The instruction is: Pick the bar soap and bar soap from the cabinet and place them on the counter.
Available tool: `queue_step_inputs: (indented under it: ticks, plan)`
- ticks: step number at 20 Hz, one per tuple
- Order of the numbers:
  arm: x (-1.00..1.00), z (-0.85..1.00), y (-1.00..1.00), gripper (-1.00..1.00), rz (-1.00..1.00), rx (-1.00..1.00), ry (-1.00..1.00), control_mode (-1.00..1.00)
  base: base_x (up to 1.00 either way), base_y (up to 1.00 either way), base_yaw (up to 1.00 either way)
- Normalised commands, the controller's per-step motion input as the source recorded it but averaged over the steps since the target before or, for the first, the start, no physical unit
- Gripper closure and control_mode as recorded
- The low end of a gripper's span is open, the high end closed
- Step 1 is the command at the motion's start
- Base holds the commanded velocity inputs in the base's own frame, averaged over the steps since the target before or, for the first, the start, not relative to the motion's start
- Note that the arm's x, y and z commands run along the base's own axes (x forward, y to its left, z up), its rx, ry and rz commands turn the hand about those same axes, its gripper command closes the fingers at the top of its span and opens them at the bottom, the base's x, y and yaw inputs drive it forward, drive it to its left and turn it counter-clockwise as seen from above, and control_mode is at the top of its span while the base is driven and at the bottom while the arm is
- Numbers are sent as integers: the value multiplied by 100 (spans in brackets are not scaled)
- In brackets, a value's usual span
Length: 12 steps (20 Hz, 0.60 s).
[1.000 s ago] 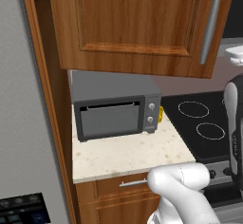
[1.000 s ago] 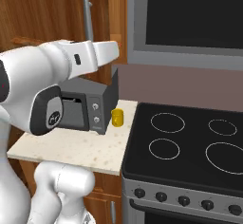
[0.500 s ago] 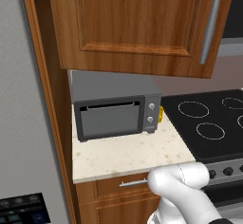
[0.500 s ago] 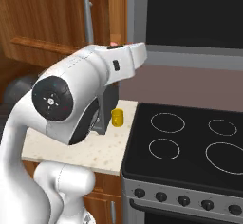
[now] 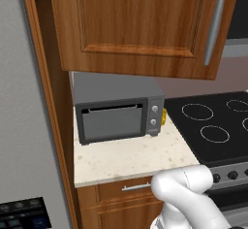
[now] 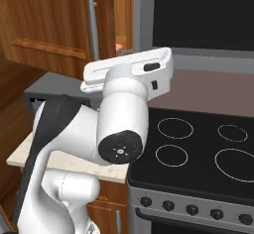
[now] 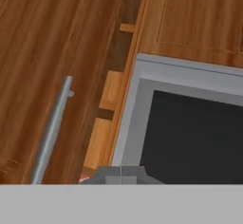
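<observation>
Cabinet [image 5: 145, 24] door now ajar; arm swung toward it

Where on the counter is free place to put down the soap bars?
The counter is bare in front of the microwave, from the wooden wall on the left to the stove on the right. Behind, the microwave fills the depth, and a yellow thing sits tight between it and the stove.
</observation>
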Motion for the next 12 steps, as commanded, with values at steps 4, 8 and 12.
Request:
queue_step_inputs:
  ticks: [4,8,12]
  plan:
    - [4,-5,-1,100,10,-2,-27,-100,0,0,0]
    - [7,0,0,100,7,-5,-16,-100,0,0,0]
    - [0,5,-1,100,6,-2,-9,-100,0,0,0]
